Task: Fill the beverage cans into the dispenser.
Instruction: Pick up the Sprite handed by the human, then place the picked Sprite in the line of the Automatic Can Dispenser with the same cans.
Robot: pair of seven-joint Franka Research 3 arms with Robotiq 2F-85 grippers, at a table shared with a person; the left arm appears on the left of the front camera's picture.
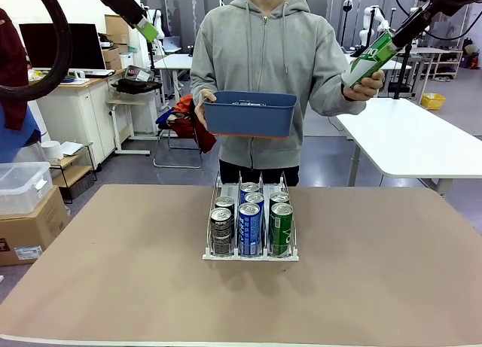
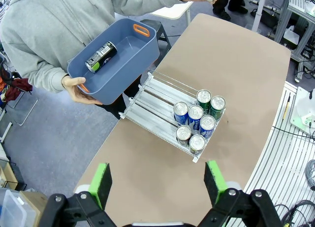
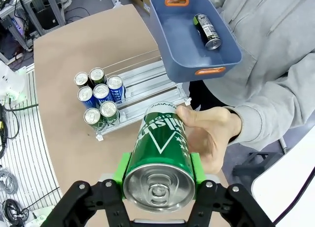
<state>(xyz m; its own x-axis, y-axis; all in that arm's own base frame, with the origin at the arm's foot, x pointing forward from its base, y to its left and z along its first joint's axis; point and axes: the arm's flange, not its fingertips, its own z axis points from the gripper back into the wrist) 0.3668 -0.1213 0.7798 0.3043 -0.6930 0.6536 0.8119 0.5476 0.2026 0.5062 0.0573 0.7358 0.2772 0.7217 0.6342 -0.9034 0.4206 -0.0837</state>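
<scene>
A green beverage can (image 3: 160,158) sits between the green pads of my right gripper (image 3: 158,170), which is shut on it. The person's hand (image 3: 211,133) also grasps this can, high at the far right (image 1: 369,61). The clear dispenser (image 1: 213,251) stands mid-table with several cans: dark ones on the left, blue (image 1: 249,228) in the middle, green on the right. My left gripper (image 2: 157,182) is open and holds nothing, high above the table's near-left side (image 1: 148,31). Another dark can (image 2: 101,57) lies in the blue bin.
The person stands at the far side and holds a blue bin (image 1: 250,114) in one hand above the far table edge. The dispenser's rear rails (image 2: 152,96) are bare. A white table (image 1: 414,140) stands at the back right.
</scene>
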